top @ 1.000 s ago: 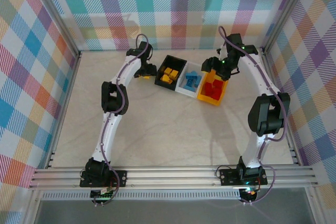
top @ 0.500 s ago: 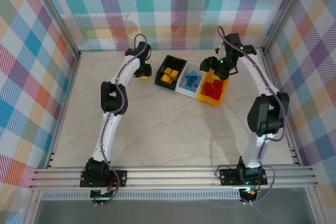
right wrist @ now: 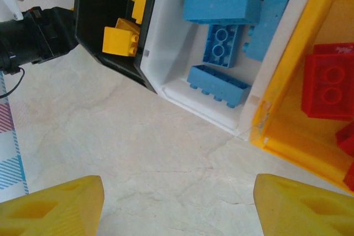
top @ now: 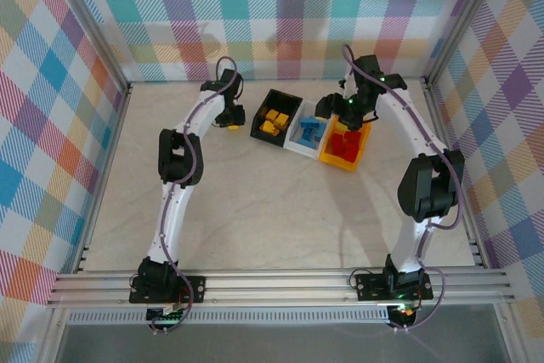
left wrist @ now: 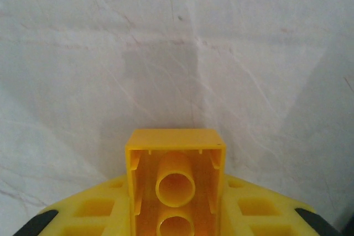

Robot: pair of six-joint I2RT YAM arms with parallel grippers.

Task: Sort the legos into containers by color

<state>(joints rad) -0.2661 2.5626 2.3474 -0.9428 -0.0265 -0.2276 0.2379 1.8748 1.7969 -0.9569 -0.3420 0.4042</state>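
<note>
We see two white arms (top: pixel 176 210) with black joints (top: pixel 180 159), purple cables (top: pixel 463 189) alongside, and yellow claw fingers (right wrist: pixel 52 205).

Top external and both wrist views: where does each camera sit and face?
Top external: above, behind the bases, looking down on the table; left arm, right arm show.
Left wrist: faces bare table; left pincer shut on a yellow brick.
Right wrist: looks down at black bin, white bin, orange bin; right pincer open.
Shared: top external and right wrist show all three bins.
</note>
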